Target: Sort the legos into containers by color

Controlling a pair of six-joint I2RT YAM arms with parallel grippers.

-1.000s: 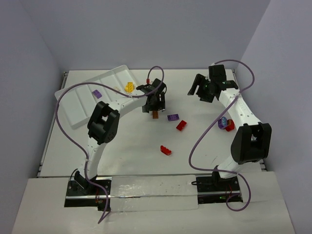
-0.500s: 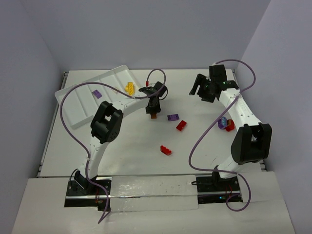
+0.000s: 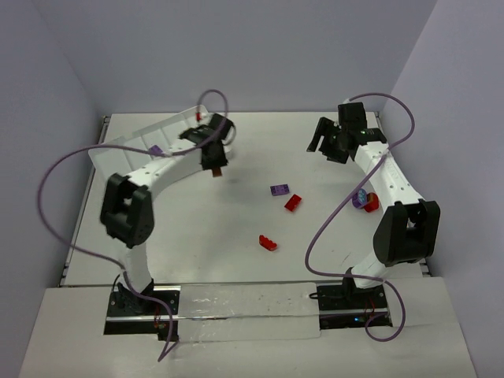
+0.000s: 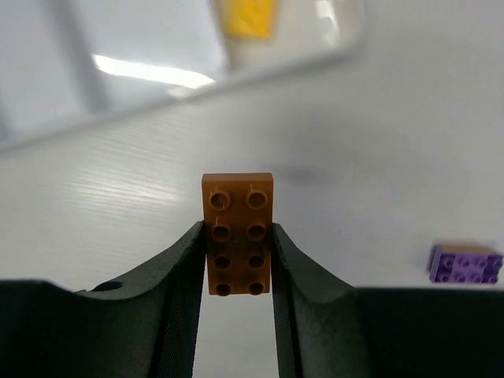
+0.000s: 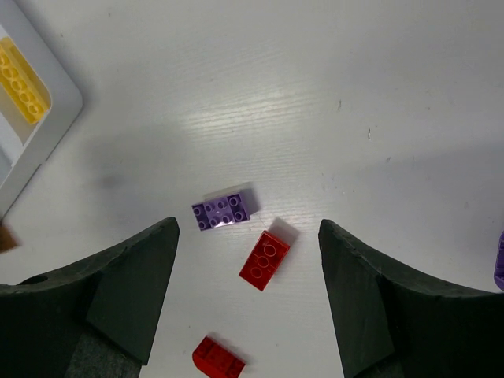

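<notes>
My left gripper (image 3: 213,162) is shut on an orange lego (image 4: 238,232) and holds it above the table beside the white tray's near rim (image 4: 276,67). A yellow lego (image 4: 248,16) lies in the tray's end compartment, and a purple lego (image 3: 156,149) in another. My right gripper (image 3: 331,147) is open and empty, hovering high at the back right. Below its open jaws (image 5: 246,236) lie a purple lego (image 5: 223,211) and two red legos (image 5: 264,260) (image 5: 218,358) on the table. In the top view the left arm hides much of the tray (image 3: 118,150).
A red cable-end connector (image 3: 198,115) rides on the left arm's purple cable. A small purple and red cluster (image 3: 364,198) sits by the right arm near the table's right edge. The purple lego also shows in the left wrist view (image 4: 465,264).
My left arm has swung left and back from the table's middle to the tray's edge, carrying the orange lego. The right arm has not moved.
</notes>
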